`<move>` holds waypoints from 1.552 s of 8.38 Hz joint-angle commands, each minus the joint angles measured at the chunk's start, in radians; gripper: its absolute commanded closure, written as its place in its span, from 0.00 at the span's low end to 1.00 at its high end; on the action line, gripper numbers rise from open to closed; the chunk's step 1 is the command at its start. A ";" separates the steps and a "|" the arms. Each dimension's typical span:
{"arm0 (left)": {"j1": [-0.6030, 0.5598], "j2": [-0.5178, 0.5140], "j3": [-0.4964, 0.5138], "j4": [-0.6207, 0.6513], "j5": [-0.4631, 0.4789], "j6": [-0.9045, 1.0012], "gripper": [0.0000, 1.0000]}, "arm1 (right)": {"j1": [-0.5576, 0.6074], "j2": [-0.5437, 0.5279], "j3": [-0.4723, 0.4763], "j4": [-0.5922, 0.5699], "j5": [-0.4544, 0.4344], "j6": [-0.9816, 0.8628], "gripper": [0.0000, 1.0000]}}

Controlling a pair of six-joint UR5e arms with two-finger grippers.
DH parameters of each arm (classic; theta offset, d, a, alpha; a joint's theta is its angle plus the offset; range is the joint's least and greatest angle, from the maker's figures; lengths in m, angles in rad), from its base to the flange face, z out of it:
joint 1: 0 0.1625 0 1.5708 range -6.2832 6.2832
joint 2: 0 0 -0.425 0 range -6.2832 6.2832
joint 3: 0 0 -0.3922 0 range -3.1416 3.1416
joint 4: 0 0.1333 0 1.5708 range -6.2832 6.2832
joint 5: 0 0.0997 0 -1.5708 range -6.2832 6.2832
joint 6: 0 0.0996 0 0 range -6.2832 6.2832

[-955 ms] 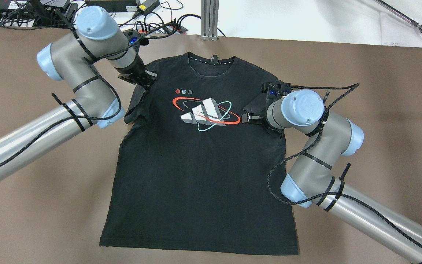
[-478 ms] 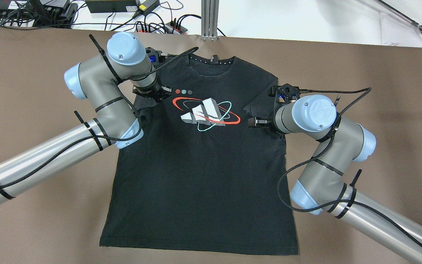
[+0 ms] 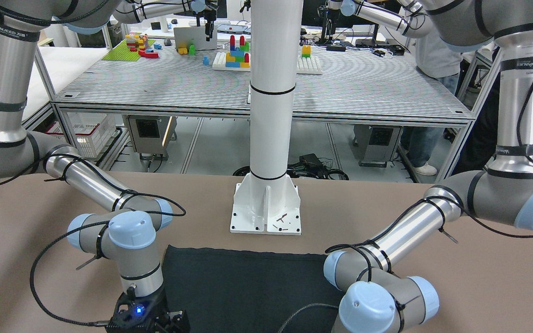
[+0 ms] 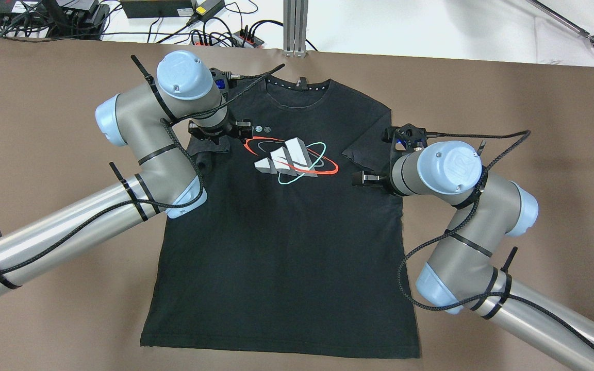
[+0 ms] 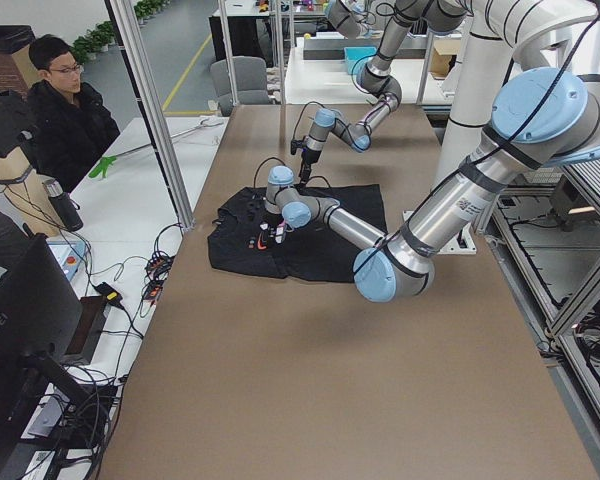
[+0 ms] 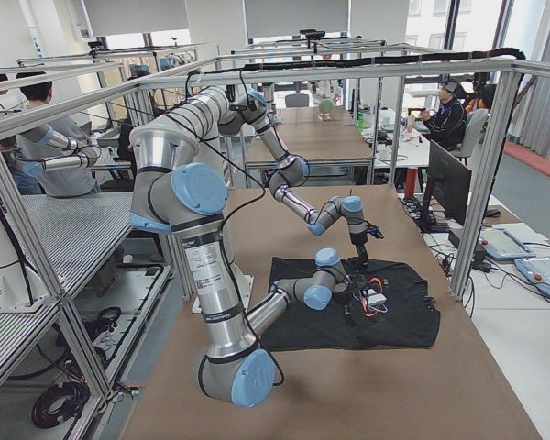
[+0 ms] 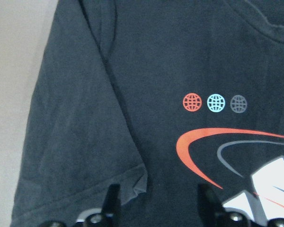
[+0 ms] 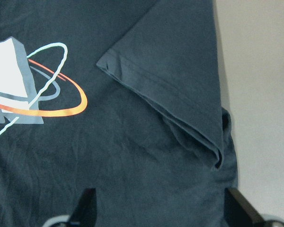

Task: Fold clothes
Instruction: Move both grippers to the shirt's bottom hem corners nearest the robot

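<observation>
Since the clothes, a black printed T-shirt, lay flat and print-up at the middle of the table, collar at the far edge and hem toward the robot's edge, with both sleeves turned inward over the chest, the step in hand was judged to be clearing the grippers from the sleeve folds. The left gripper hung released just above the left-hand sleeve, jaws apart with nothing between them, one finger close to the sleeve's curled hem corner. The right gripper was likewise spread and empty, over the shirt body just below the right-hand sleeve. To do this well, each gripper should rise straight up before travelling sideways, so that no fingertip drags a hem and reopens a fold; the left side called for more care. The one container made out was a white crate under the neighbouring bench, beyond the robot's edge; its contents could not be told.
</observation>
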 commanded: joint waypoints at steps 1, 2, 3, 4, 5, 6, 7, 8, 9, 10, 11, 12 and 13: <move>0.074 0.260 -0.369 0.002 0.036 -0.156 0.07 | -0.185 -0.074 0.263 -0.321 -0.143 0.279 0.06; 0.129 0.362 -0.496 0.002 0.079 -0.180 0.07 | -0.244 -0.101 0.314 -0.390 -0.172 0.380 0.09; 0.156 0.417 -0.569 0.004 0.128 -0.213 0.07 | -0.325 -0.191 0.377 -0.390 -0.195 0.534 0.15; 0.170 0.425 -0.587 0.007 0.132 -0.220 0.07 | -0.408 -0.254 0.397 -0.383 -0.200 0.651 0.21; 0.172 0.417 -0.587 0.029 0.133 -0.220 0.07 | -0.465 -0.337 0.443 -0.383 -0.205 0.683 0.24; 0.172 0.414 -0.593 0.040 0.139 -0.220 0.07 | -0.526 -0.382 0.451 -0.368 -0.206 0.712 0.27; 0.172 0.419 -0.611 0.042 0.153 -0.220 0.07 | -0.559 -0.384 0.449 -0.365 -0.218 0.752 0.30; 0.172 0.423 -0.617 0.042 0.153 -0.220 0.07 | -0.574 -0.382 0.446 -0.365 -0.232 0.758 0.33; 0.174 0.423 -0.620 0.057 0.155 -0.220 0.07 | -0.580 -0.381 0.445 -0.365 -0.237 0.758 0.37; 0.181 0.423 -0.636 0.079 0.161 -0.220 0.07 | -0.581 -0.378 0.442 -0.365 -0.237 0.750 0.37; 0.186 0.423 -0.648 0.100 0.162 -0.220 0.07 | -0.581 -0.375 0.440 -0.365 -0.238 0.747 0.38; 0.186 0.425 -0.650 0.102 0.162 -0.220 0.07 | -0.581 -0.369 0.434 -0.365 -0.238 0.737 0.39; 0.186 0.426 -0.650 0.102 0.162 -0.220 0.07 | -0.577 -0.369 0.414 -0.365 -0.238 0.723 0.39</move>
